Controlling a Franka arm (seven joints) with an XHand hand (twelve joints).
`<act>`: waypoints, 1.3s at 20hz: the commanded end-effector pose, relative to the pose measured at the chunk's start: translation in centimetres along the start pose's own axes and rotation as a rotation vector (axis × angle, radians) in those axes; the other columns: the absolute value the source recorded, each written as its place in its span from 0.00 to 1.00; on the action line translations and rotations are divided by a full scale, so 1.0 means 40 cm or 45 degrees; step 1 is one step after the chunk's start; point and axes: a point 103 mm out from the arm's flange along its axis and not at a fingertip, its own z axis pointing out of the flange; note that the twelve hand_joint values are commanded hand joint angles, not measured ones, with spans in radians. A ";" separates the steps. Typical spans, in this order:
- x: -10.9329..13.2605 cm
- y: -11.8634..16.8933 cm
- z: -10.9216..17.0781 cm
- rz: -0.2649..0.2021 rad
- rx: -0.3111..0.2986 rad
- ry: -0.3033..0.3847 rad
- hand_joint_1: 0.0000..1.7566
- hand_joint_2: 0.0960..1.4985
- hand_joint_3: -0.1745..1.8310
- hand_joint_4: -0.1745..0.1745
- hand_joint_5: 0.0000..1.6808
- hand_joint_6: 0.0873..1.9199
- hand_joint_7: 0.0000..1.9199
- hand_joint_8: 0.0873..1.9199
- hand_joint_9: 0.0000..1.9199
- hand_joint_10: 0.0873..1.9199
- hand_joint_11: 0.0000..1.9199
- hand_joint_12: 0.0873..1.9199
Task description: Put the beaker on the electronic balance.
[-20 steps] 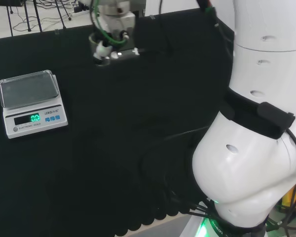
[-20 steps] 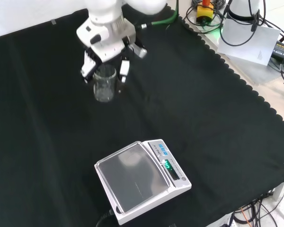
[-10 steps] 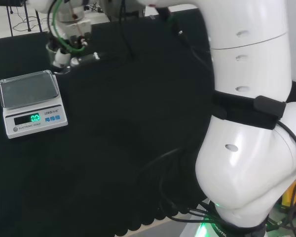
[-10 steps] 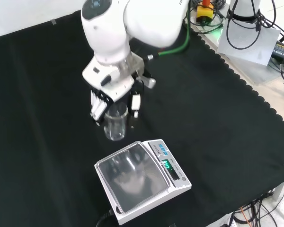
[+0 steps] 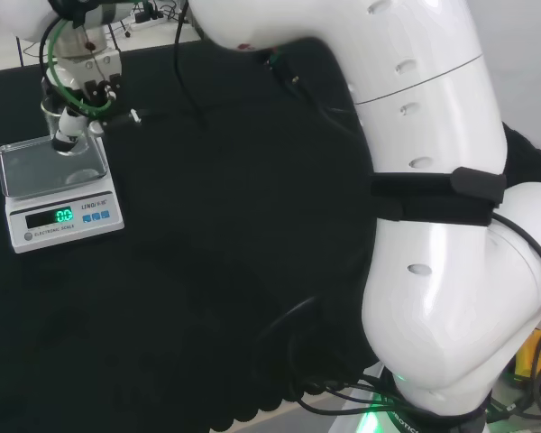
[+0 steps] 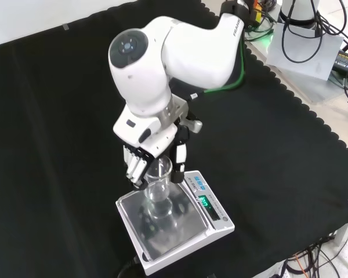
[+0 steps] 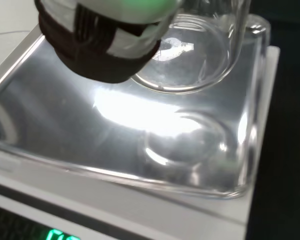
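Observation:
A clear glass beaker (image 6: 160,188) is held upright in my hand (image 6: 146,156), whose fingers and thumb curl round its upper part. It hangs just over the shiny pan of the white electronic balance (image 6: 219,223), toward the pan's far side in the front view. In the head view the hand (image 5: 83,86) and beaker (image 5: 61,126) sit over the far edge of the balance (image 5: 63,219). The wrist view shows the beaker's round base (image 7: 190,60) close above the pan (image 7: 65,125), with a dark fingertip (image 7: 97,47) beside it. Whether the base touches the pan I cannot tell.
The balance's green display (image 5: 63,216) is lit. The arm's white links (image 5: 433,225) fill the right of the head view. Cables, a white stand and boxes (image 6: 304,35) lie beyond the cloth's scalloped edge at the front view's top right.
The hand has carried the beaker from the open cloth to above the balance pan: leftward in the head view, downward in the front view. Its hold on the beaker has stayed the same.

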 end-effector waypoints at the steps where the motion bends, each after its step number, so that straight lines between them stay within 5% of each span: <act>1: 0.043 0.018 0.045 -0.038 0.047 -0.013 0.64 0.58 0.37 0.00 0.51 0.67 0.39 0.70 0.55 0.55 0.61 0.50; 14: 0.048 0.046 0.078 -0.053 0.091 0.007 0.64 0.57 0.38 0.00 0.51 0.67 0.39 0.70 0.55 0.55 0.61 0.50; 20: 0.046 0.048 0.075 -0.060 0.096 0.026 0.60 0.35 0.55 0.31 0.31 0.66 0.36 0.62 0.56 0.48 0.55 0.56; 22: 0.039 0.038 0.067 -0.058 0.094 0.027 0.56 0.32 0.53 0.35 0.20 0.57 0.33 0.61 0.54 0.47 0.52 0.59; 26: 0.030 0.022 0.025 -0.060 0.054 0.032 0.42 0.34 0.37 0.45 0.08 0.22 0.18 0.51 0.41 0.45 0.32 0.68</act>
